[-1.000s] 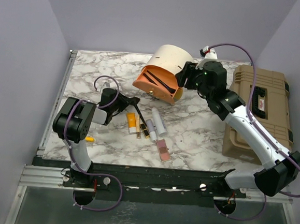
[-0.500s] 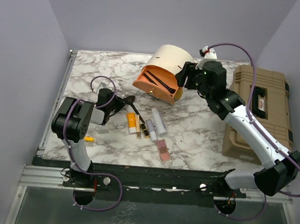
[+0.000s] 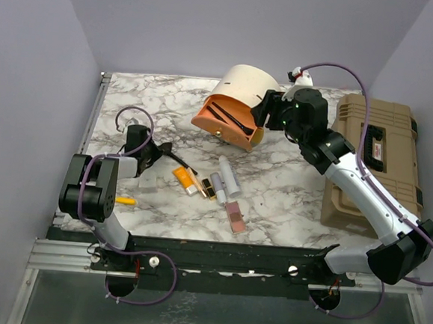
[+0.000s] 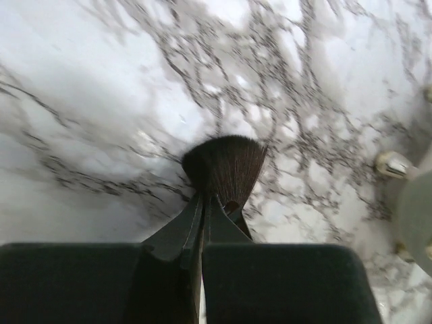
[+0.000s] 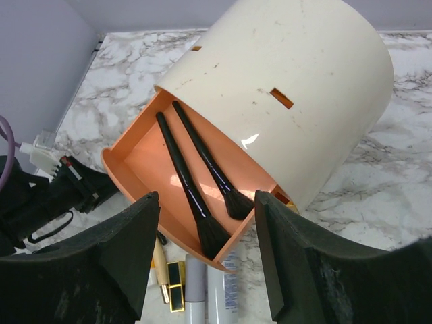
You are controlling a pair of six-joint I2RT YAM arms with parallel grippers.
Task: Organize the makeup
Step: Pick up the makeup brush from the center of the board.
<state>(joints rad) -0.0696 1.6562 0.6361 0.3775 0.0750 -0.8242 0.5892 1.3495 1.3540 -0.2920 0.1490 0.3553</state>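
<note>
My left gripper [image 3: 155,156] is shut on a black makeup brush [image 3: 179,164]. In the left wrist view the brush's dark bristles [image 4: 226,165] fan out just past the closed gripper [image 4: 204,202], low over the marble. The makeup lies in a loose row: orange tube [image 3: 185,179], gold-black lipsticks [image 3: 208,188], white tubes [image 3: 230,177], pink palette [image 3: 235,216], white square compact [image 3: 149,182]. My right gripper [image 5: 206,202] stands open beside the mouth of the tipped cream case [image 3: 240,95]. Two black brushes [image 5: 192,196] lie in the case's orange tray [image 5: 135,158].
A tan toolbox [image 3: 374,163] fills the right side of the marble table [image 3: 131,99]. A small yellow piece [image 3: 126,200] lies near the left front edge. Purple walls close in left and right.
The left gripper closed on the brush and drew back to the left with it. The orange tube tilted. The right gripper opened slightly and stayed in place.
</note>
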